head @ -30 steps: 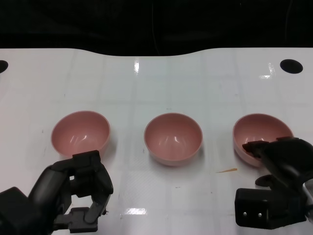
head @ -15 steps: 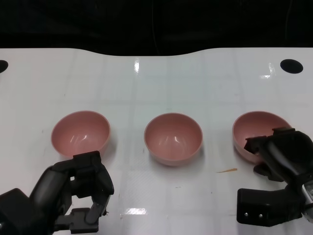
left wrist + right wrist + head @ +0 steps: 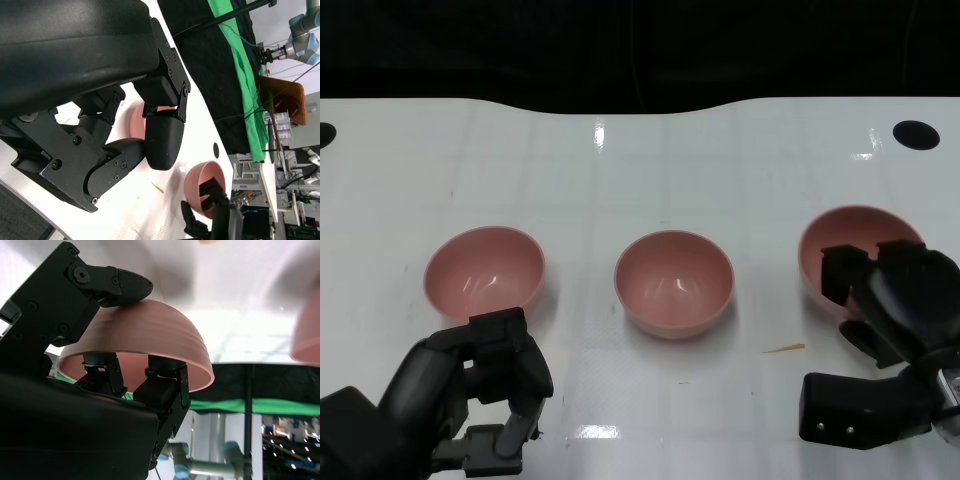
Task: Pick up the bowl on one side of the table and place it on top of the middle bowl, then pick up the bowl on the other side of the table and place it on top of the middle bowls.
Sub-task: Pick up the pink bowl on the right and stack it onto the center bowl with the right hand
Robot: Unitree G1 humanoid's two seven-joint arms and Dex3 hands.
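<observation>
The right robot hand (image 3: 892, 300) grips the right bowl (image 3: 850, 245) by its near rim. In the right wrist view, fingers (image 3: 162, 385) sit inside the right bowl (image 3: 145, 337) and another finger presses on its outside. The bowl is tipped, with its open side turned toward the robot hand. It looks a little off the counter (image 3: 640, 160), but I cannot tell for sure.

The middle bowl (image 3: 674, 281) sits upright on the counter, well apart from the right robot hand, on its left side. There is bare counter between them, with a small orange scrap (image 3: 783, 349) lying near the robot hand.

The left bowl (image 3: 485, 272) sits upright just past the left robot hand (image 3: 470, 400), not touching it. The left robot hand holds nothing, and its fingers are curled in. The far edge of the counter is well past all three bowls, with lots of room there.
</observation>
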